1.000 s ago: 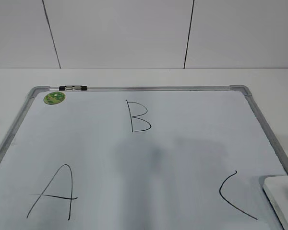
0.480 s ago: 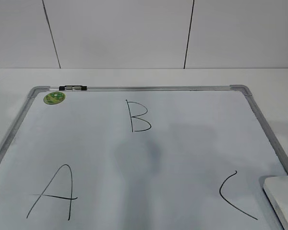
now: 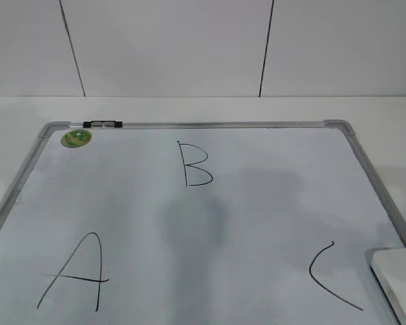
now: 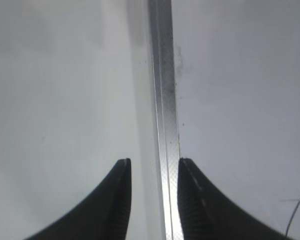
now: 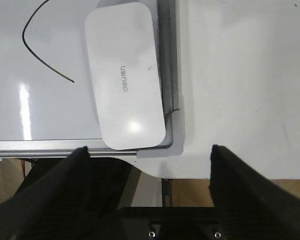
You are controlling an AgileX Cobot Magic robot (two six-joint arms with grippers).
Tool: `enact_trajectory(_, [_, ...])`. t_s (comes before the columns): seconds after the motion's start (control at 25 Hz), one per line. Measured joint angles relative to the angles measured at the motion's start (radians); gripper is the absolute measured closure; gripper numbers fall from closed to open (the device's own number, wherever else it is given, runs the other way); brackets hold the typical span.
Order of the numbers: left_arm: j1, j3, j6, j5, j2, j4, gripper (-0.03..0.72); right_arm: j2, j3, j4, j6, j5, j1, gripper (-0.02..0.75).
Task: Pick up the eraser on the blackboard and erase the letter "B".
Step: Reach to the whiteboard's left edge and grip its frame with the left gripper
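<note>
Where the blackboard (image 3: 257, 223) comes closest to the camera on the right, the eraser (image 3: 399, 281) lies flat on it, and only part of it shows in the exterior view. The right wrist view shows the eraser (image 5: 125, 75) whole: it is a white block with round corners, smooth and a bit shiny, with small grey letters across its middle. It lies a little crooked, with one long side right against the silver frame (image 5: 167, 65) of the board and one end near the board's corner. Just beside it on the white board is the black curved line of the letter "C" (image 5: 42, 47). The letter "B" (image 3: 194, 164) is thin and black, and it sits high up in the middle of the board, well apart from the eraser. The letter "A" (image 3: 73, 273) is down low on the left. A round green sticker (image 3: 76, 138) and a small black-and-silver marker (image 3: 103, 124) are at the far left corner. The right gripper (image 5: 149, 150) hangs above the table edge near the eraser with its two dark fingers spread wide, holding nothing. The left gripper (image 4: 154, 162) has its fingers a little apart, with the board's frame (image 4: 162, 100) showing between them, and it holds nothing too.
</note>
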Motion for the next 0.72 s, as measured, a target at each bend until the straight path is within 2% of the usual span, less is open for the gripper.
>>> enact_trajectory(0.32, [0.0,-0.034,0.047,-0.068,0.164,-0.03,0.448,0.0,0.0,0.0,0.0,0.0,0.0,0.166])
enact_trajectory(0.72, [0.0,-0.034,0.081,-0.16,0.234,-0.057,0.449,0.0,0.0,-0.002,0.0,0.0,0.0,0.166])
